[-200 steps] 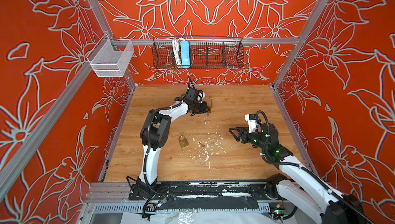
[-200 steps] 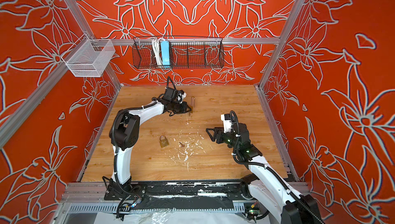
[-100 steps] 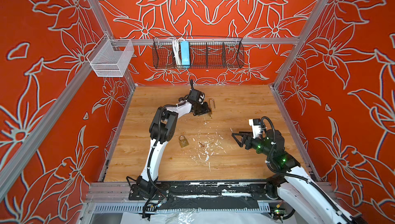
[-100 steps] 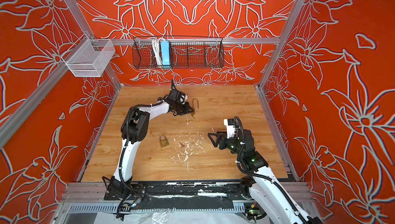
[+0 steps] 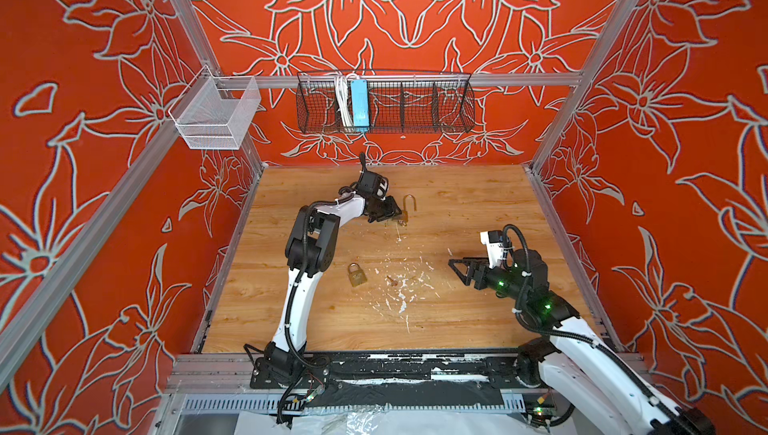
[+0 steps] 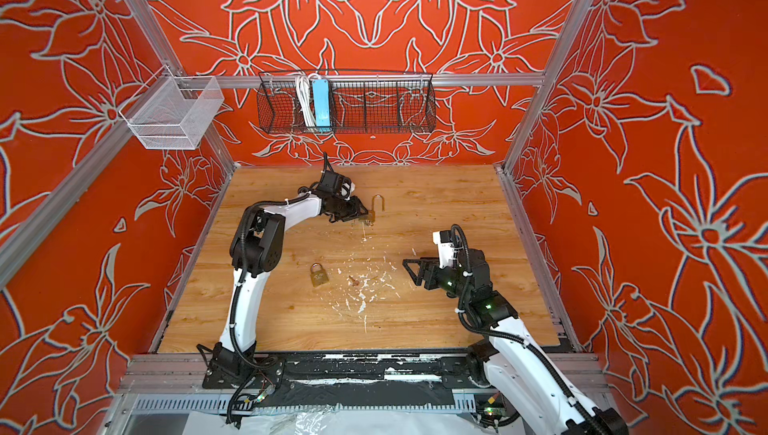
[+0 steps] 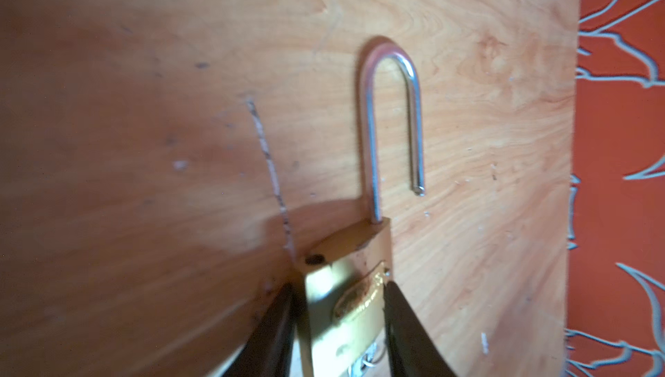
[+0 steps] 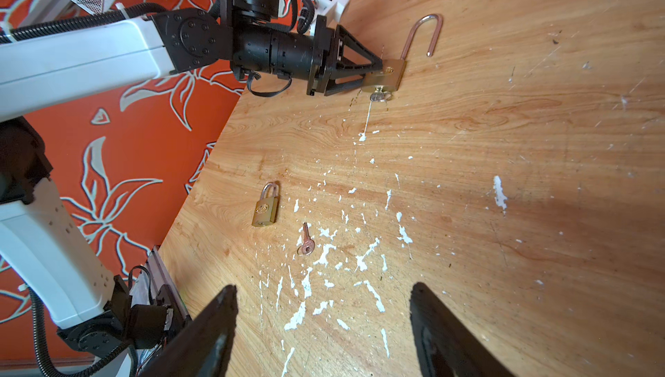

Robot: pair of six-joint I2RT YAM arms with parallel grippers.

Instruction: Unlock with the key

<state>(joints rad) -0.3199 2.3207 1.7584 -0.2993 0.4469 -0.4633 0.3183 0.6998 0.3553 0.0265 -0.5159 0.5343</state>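
Note:
A brass padlock (image 5: 403, 216) (image 6: 369, 218) with a long shackle swung open rests on the wooden table (image 5: 478, 212) toward the back. A key (image 8: 380, 96) sticks in its bottom. My left gripper (image 5: 391, 213) (image 6: 360, 216) (image 8: 374, 69) is open, its jaws loosely flanking the padlock (image 7: 345, 285) body with a narrow gap on one side. My right gripper (image 5: 457, 271) (image 6: 409, 271) (image 8: 324, 287) hovers wide open over the right middle of the table, holding nothing.
A smaller shut padlock (image 5: 356, 275) (image 8: 265, 206) lies mid-table with a loose key (image 5: 391, 280) (image 8: 306, 243) beside it among white paint flecks. A black wire basket (image 5: 386, 104) and a white mesh basket (image 5: 216, 115) hang on the walls.
My left gripper's jaws have spread apart around the long-shackle padlock. The left arm's elbow has swung forward and the right gripper has dropped slightly toward the front.

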